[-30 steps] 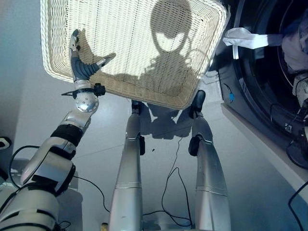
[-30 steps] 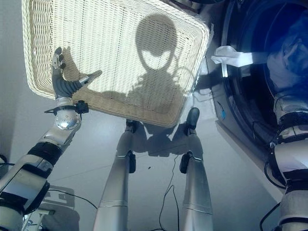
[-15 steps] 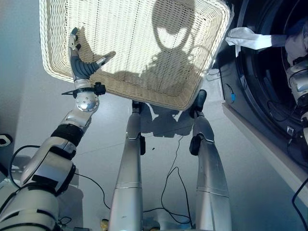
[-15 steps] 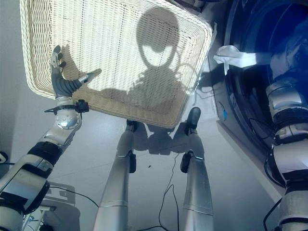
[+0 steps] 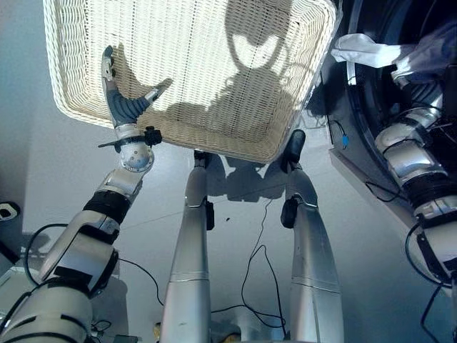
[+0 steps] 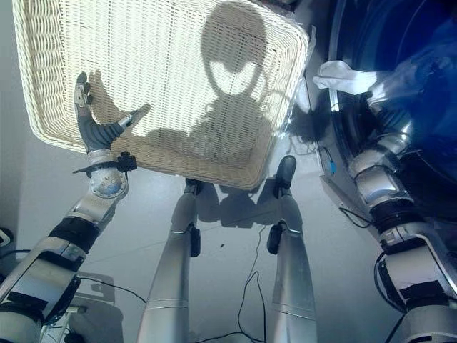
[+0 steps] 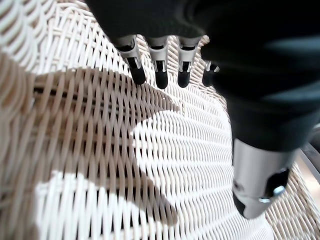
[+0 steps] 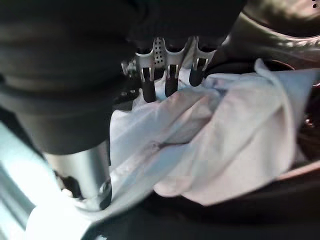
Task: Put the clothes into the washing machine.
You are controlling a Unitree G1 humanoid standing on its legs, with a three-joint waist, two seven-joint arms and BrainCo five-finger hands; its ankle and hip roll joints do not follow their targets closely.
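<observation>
Loading is the step in hand, by my reading: the pale white-and-lilac cloth garment (image 8: 210, 145) lies draped over the lower rim of the dark round washing machine opening (image 6: 400, 121), part inside and part trailing out over the edge. The right hand (image 8: 167, 75) hovers just above the cloth with its fingers hanging fairly straight, tips near the fabric but gripping nothing that I can see; its thumb seems to sit against a fold, though whether it pinches the fold I cannot tell. Next, I judge, the loose end wants pushing past the rim so nothing hangs outside the drum. The left hand (image 5: 121, 96) rests spread and relaxed over the near edge of the large cream woven wicker basket (image 5: 214, 43), holding nothing, and the basket floor looks bare. From the head, the eye views give the layout, basket to the left and machine to the right, with a white strip of cloth hanging at the door. Up close, the right wrist view shows the folds under the fingertips, while the left wrist view shows the straight fingers above bare weave.
</observation>
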